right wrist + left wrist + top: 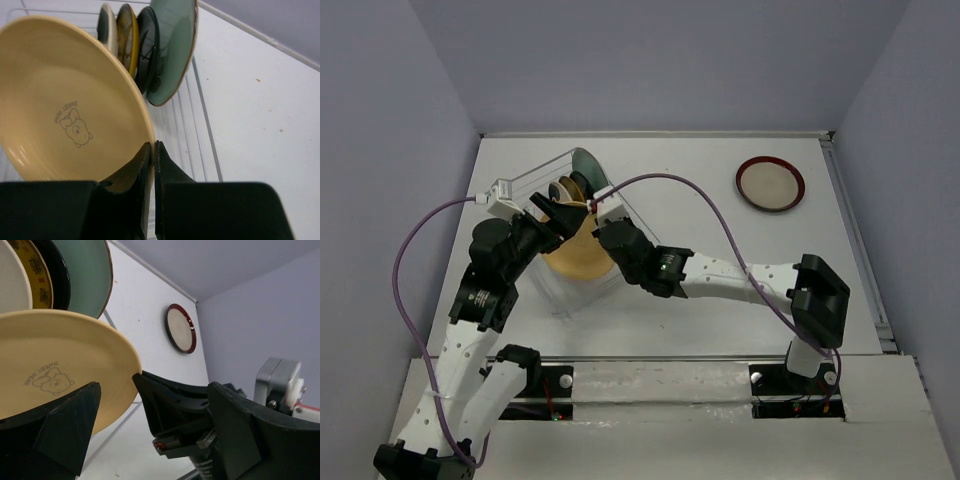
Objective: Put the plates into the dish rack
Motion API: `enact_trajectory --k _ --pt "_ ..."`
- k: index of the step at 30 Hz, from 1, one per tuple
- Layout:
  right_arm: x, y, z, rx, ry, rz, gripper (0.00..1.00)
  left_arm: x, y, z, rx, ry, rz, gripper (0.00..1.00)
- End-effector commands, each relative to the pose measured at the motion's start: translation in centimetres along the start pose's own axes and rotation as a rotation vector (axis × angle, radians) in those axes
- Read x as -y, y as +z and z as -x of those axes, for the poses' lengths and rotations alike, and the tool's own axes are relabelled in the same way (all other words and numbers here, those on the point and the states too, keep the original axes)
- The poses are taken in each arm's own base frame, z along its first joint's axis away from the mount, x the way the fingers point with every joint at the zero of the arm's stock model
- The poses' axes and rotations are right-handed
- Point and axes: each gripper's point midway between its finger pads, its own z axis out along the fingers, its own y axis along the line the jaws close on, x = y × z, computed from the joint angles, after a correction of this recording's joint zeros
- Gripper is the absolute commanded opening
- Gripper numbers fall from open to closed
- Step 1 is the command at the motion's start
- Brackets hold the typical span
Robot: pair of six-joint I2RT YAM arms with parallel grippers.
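Observation:
My right gripper (pixel 153 147) is shut on the rim of the plain orange-yellow plate (pixel 65 100), which carries a small bear drawing. That plate (pixel 578 255) is held tilted at the near end of the white wire dish rack (pixel 525 185). Standing in the rack behind it are the cream plate (pixel 106 22), the yellow patterned plate (pixel 127 30), the black plate (pixel 148 45) and the mint-green plate (pixel 172 50). My left gripper (pixel 155 390) is wide open beside the orange-yellow plate (pixel 55 365), with the right gripper's fingers (pixel 165 405) between its jaws. The red-rimmed beige plate (pixel 770 184) lies flat on the table at the back right.
The white table (pixel 700 330) is walled at the back and on both sides. A purple cable (pixel 710 205) arcs over the table from the rack's end to the right arm, another (pixel 405 270) runs down the left side.

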Motion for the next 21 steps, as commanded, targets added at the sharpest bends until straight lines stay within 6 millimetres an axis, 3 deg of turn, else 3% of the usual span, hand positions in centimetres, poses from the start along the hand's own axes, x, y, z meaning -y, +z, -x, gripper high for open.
enact_trajectory --k 1,3,6,9,11,13,21 --pt "3.4 -1.7 4.4 0.181 0.091 -0.199 0.07 1.5 0.8 2.2 0.103 -0.085 -0.058 0.99" --pt "3.2 -2.5 4.0 0.198 0.055 -0.209 0.07 1.1 1.4 2.3 0.117 -0.097 -0.054 0.98" --pt "3.7 -3.7 5.4 0.288 0.089 -0.255 0.07 0.2 2.2 2.1 0.118 -0.114 -0.035 0.97" --pt "3.5 -4.4 5.5 0.313 0.034 -0.287 0.07 -0.7 3.0 1.4 0.097 -0.122 -0.012 0.95" --pt "4.6 -4.8 6.2 0.353 0.031 -0.348 0.07 -1.1 3.2 1.1 0.096 -0.127 -0.006 0.94" --pt "4.1 -5.5 6.8 0.406 0.062 -0.360 0.07 -1.6 3.5 1.0 0.099 -0.137 0.005 0.94" --pt "2.2 -7.3 6.9 0.493 -0.085 -0.430 0.07 -0.3 4.0 3.2 0.178 -0.146 -0.034 0.94"
